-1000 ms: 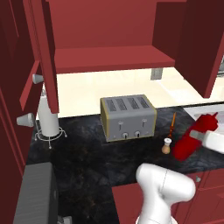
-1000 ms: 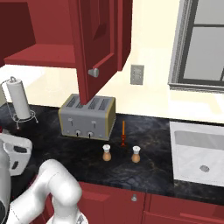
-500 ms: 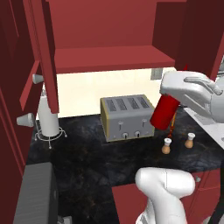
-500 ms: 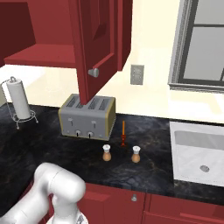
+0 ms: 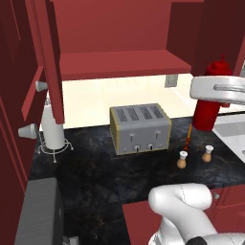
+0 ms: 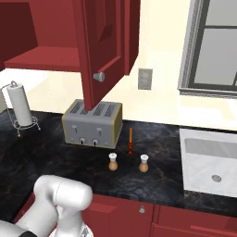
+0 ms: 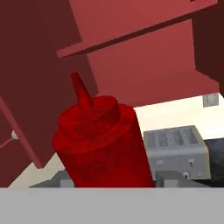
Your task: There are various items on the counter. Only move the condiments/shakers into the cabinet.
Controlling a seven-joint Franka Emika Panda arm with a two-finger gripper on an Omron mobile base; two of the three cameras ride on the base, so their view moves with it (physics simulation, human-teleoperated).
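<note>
Red squeeze bottle [image 5: 209, 106] hangs in the air, held upright by the gripper [image 5: 214, 89], whose white hand crosses its middle. In the hand view it sits between the gripper's fingers, nozzle up. It is above the black desk [image 5: 95, 177], right of the toaster [image 5: 139, 128]. Two tan shakers [image 5: 182, 160] stand on the desk below, under the cabinet's red shelf [image 5: 119, 64].
</note>
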